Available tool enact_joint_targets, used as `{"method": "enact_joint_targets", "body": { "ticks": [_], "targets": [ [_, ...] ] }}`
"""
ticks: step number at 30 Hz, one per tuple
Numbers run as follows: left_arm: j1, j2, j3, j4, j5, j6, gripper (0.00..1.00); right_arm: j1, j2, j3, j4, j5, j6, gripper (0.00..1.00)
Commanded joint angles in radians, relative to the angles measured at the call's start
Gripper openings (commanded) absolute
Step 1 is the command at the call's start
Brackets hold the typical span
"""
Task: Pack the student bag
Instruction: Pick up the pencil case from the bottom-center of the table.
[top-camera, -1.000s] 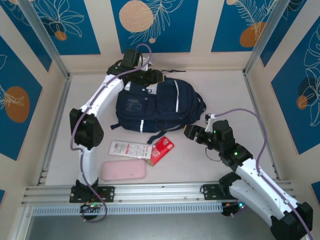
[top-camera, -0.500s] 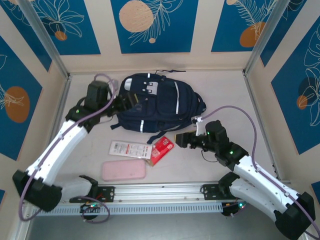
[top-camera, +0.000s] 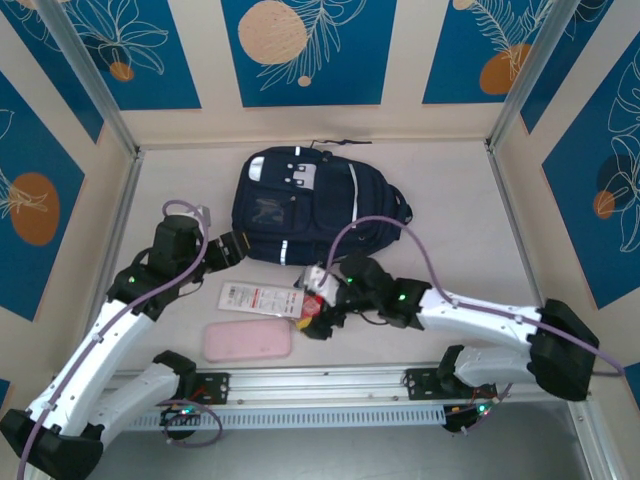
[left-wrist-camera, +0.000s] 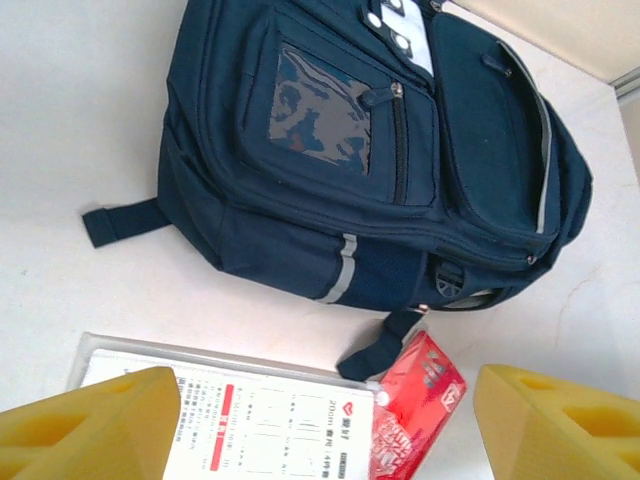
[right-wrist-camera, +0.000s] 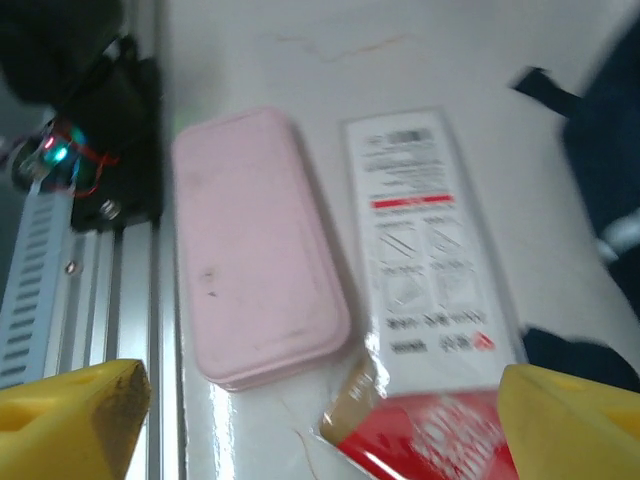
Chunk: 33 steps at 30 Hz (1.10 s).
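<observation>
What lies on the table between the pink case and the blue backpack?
In the top view, a flat white packet with red print lies between the pink case and the backpack.

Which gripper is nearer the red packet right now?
Right. The right gripper hangs open directly over the red packet, just in front of the student bag. The left gripper, also open, sits off to the packet's left by the bag's near-left corner.

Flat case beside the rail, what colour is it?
The case is pale pink, clearest in the right wrist view.
</observation>
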<state>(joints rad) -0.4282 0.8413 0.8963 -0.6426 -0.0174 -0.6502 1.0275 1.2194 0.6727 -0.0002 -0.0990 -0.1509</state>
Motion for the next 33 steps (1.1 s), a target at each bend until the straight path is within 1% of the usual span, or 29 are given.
{"method": "enact_joint_targets", "body": {
  "ticks": [1, 5, 10, 17, 20, 26, 33],
  "targets": [
    [0.002, 0.002, -0.023, 0.021, -0.056, 0.07, 0.77, 0.039, 0.081, 0.039, 0.042, -0.061, -0.231, 0.94],
    [0.003, -0.009, -0.035, 0.019, -0.065, 0.097, 0.77, 0.072, 0.188, 0.09, 0.014, -0.111, -0.292, 1.0],
    [0.004, -0.049, -0.044, 0.02, -0.066, 0.114, 0.78, 0.104, 0.291, 0.141, 0.009, -0.122, -0.28, 0.99],
    [0.005, -0.055, -0.048, 0.02, -0.041, 0.106, 0.79, 0.14, 0.398, 0.17, 0.062, -0.039, -0.218, 0.99],
    [0.004, -0.057, -0.047, 0.02, -0.037, 0.107, 0.79, 0.161, 0.447, 0.182, 0.066, 0.026, -0.213, 0.99],
    [0.005, -0.057, -0.049, 0.02, -0.032, 0.108, 0.79, 0.174, 0.522, 0.198, 0.089, 0.118, -0.194, 0.99],
    [0.005, -0.047, -0.05, 0.024, -0.023, 0.106, 0.79, 0.175, 0.571, 0.192, 0.133, 0.157, -0.177, 0.99]
  ]
}}
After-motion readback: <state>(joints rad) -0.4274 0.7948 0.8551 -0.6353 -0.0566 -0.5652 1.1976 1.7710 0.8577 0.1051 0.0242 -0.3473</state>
